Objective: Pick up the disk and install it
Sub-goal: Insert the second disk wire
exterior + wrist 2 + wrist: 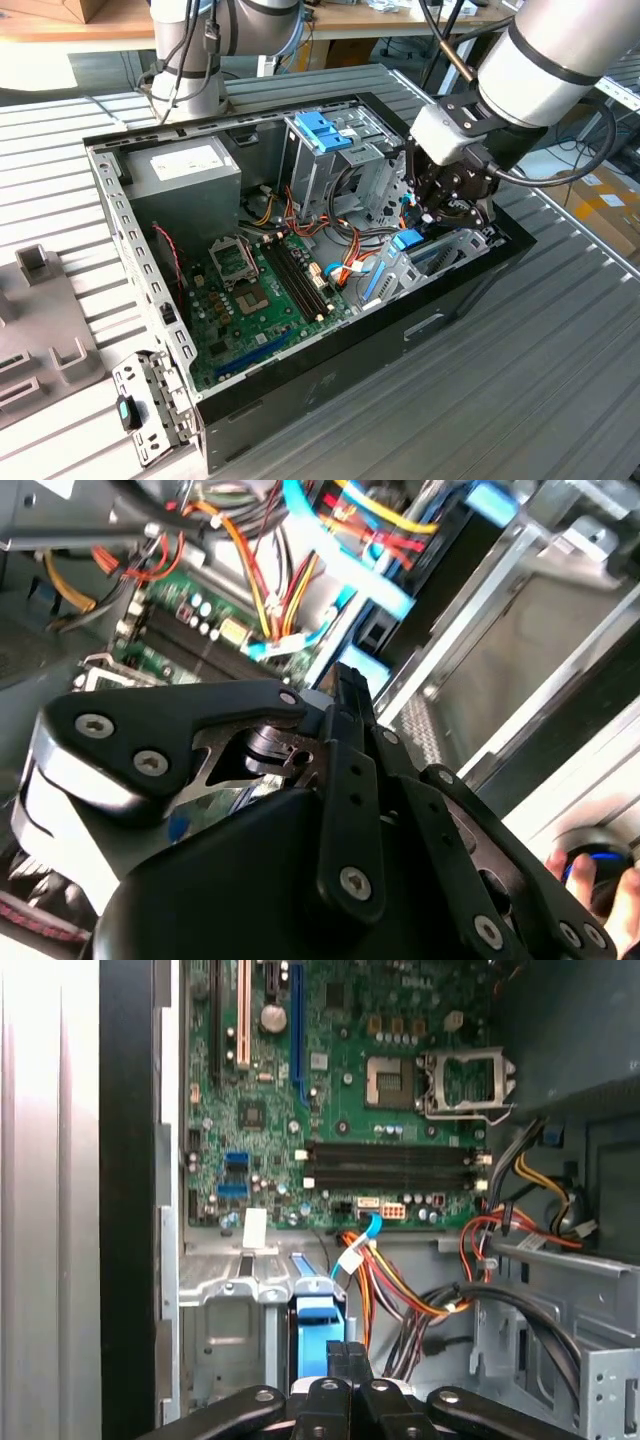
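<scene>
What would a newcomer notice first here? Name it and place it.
The open computer case on the ribbed table, its green motherboard bare. The gripper reaches inside at the exterior view's right, above a blue-edged part. A blue handle tops the drive cage behind.

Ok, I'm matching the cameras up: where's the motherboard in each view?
Exterior view: motherboard, mid-picture, on the case floor.
Second wrist view: green patch behind the orange wires.
First wrist view: broad green board beyond the cable bundle.
Shared landmark: light blue cable, in all three.
</scene>
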Available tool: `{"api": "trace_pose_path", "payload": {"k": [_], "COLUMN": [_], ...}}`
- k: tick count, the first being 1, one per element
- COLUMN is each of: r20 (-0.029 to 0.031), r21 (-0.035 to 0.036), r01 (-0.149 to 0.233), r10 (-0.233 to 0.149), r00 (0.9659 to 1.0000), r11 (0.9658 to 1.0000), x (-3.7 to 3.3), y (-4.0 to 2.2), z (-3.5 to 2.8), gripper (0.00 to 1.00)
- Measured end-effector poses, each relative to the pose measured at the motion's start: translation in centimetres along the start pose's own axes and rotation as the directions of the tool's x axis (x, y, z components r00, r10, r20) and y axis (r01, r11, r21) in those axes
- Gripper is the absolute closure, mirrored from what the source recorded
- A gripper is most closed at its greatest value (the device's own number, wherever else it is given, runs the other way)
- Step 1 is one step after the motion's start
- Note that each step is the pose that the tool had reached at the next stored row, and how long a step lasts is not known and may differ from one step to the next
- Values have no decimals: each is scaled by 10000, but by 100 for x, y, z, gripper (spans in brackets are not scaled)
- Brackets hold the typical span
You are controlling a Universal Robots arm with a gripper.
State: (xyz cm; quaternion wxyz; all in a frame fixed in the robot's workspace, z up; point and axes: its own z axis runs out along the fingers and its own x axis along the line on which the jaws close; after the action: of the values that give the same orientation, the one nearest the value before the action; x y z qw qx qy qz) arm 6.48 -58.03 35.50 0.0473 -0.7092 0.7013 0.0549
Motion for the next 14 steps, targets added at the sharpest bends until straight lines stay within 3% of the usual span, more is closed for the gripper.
{"api": "trace_pose_path", "payload": {"k": [3,4,5,6,8,9,10,14], "r20": [4,4,4,2,1,-1,-4,-1], "r21": [-520,-862,-1016,-1215,-1523,-1633,-1684,-1703], "r01": [-76,-125,-147,-177,-220,-236,-244,-247], "r10": [76,126,148,178,223,239,247,250], "r00": [10000,9999,9999,9998,9998,9997,9997,9997], "r11": [9986,9962,9947,9924,9881,9863,9854,9851], "x": [1,1,1,2,2,2,2,3], "y": [-1,-2,-2,-3,-4,-3,-3,-3], "z": [6,9,11,13,17,18,17,19], "gripper": [89,89,89,89,89,89,89,89]}}
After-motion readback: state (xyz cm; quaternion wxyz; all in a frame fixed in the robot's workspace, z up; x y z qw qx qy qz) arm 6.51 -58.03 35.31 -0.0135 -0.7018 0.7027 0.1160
